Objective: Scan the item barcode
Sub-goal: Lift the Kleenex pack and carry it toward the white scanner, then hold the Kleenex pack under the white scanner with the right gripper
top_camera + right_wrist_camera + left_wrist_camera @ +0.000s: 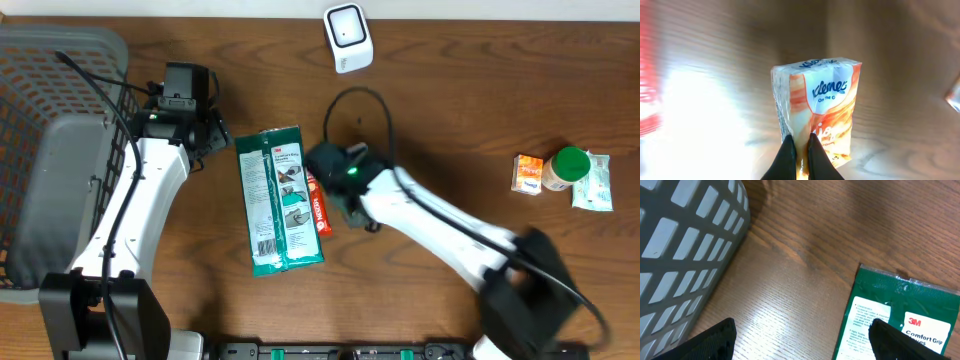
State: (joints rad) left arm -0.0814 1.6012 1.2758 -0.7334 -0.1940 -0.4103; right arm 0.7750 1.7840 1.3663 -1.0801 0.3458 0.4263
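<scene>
a grey plastic lattice basket (60, 60) is seen at the far left, on the outer side of the left gripper (802, 347). the left gripper's black fingers (715, 340) are spread wide with nothing between them, over bare wood of the brown wooden table (790, 295). a flat green 3m packet with a white label (280, 200) lies ahead and to the right of those fingers, between the two grippers; in the left wrist view its lower part is overlapped by one fingertip, which is well above it.

a narrow red-orange item (319, 207) is seen against the green packet's right edge, just beside the right arm's end; what it is cannot be told. the right gripper (801, 142) is pressed together on the lower edge of an orange-and-white kleenex tissue packet (820, 100), which stands straight out from the fingertips; whether it touches the table cannot be told.

a white box-shaped scanner (347, 37) stands beyond the right gripper, well apart from it. far to its right a small orange-and-white box (528, 172), a green-capped white bottle (568, 166) and a pale plastic packet (594, 185) are grouped close together.
</scene>
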